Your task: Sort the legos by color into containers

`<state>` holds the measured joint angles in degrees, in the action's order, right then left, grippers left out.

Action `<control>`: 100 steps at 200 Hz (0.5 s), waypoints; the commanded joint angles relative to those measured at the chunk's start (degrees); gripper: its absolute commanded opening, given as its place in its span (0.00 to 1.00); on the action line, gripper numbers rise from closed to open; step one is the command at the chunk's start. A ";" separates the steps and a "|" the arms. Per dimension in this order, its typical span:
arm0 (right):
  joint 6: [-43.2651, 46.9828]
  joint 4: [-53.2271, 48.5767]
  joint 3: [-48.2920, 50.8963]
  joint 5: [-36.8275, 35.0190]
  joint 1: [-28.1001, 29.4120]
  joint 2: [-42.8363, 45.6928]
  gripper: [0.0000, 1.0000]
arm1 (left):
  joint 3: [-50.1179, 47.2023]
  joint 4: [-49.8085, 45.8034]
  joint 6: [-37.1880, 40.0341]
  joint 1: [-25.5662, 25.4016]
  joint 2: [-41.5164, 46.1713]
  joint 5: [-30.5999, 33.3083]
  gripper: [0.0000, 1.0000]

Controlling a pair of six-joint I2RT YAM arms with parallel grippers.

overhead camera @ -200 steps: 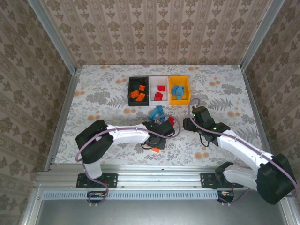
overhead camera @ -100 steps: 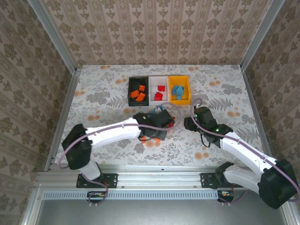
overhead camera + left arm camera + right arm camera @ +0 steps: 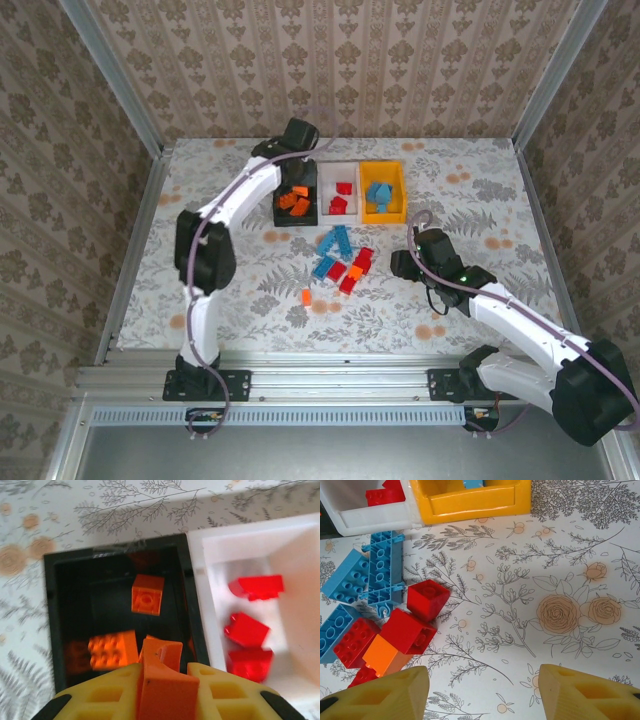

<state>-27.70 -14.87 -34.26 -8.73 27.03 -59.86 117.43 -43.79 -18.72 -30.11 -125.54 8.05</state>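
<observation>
Orange brick (image 3: 165, 692) pinched in the left tool (image 3: 165, 680), hanging right over the black bin (image 3: 50, 610), more orange bricks (image 3: 147, 594) lying inside. Just beside it, white bin (image 3: 210, 545) holding red bricks (image 3: 246, 629); next along, yellow bin (image 3: 470, 500) with light blue bricks (image 3: 378, 192). On the worktop (image 3: 560, 555) in front of the bins, loose cluster (image 3: 340, 260) of blue, red and orange bricks, one small orange piece (image 3: 306, 296) lying apart. Right tool (image 3: 482, 692) spread wide, gripping nothing, low over bare worktop just right of the cluster
</observation>
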 commanded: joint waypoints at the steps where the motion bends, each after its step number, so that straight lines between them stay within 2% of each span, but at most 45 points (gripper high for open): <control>1: -1.07 -0.56 0.69 0.66 0.48 1.56 0.61 | 9.68 -8.61 3.54 1.17 -6.45 -2.52 0.20; 13: -0.95 -1.03 0.77 0.65 0.48 1.69 0.61 | 13.16 -10.56 3.03 1.67 -9.20 -1.92 0.21; 23: -0.90 -1.32 0.77 0.65 0.44 1.89 0.61 | 14.13 -10.58 3.11 1.77 -10.09 -2.20 0.27; 34: -0.78 -1.41 0.84 0.65 0.48 1.85 0.61 | 14.15 -10.26 3.27 1.81 -10.12 -1.83 0.40; 41: -0.78 -1.47 0.86 0.65 0.48 1.82 0.61 | 14.32 -10.45 3.17 1.77 -9.85 -1.65 0.45; 55: -0.90 -1.38 0.79 0.82 0.57 1.78 0.61 | 14.41 -11.66 2.26 1.64 -7.98 -1.56 0.67; 68: -1.17 -0.98 0.69 0.92 0.74 1.56 0.61 | 11.66 -11.09 2.13 0.89 -3.65 -0.74 0.81; 85: -1.51 -0.42 0.60 0.87 1.38 1.17 0.61 | 3.97 -7.78 2.07 -0.94 5.34 -0.47 0.85; 100: -1.96 0.55 0.73 0.58 2.20 0.31 0.61 | -8.86 -3.19 0.88 -3.17 15.24 -1.03 0.87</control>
<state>-28.34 -15.11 -34.22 -8.51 27.99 -59.09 120.22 -50.37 -16.84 -29.91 -126.10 7.16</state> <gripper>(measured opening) 0.614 0.862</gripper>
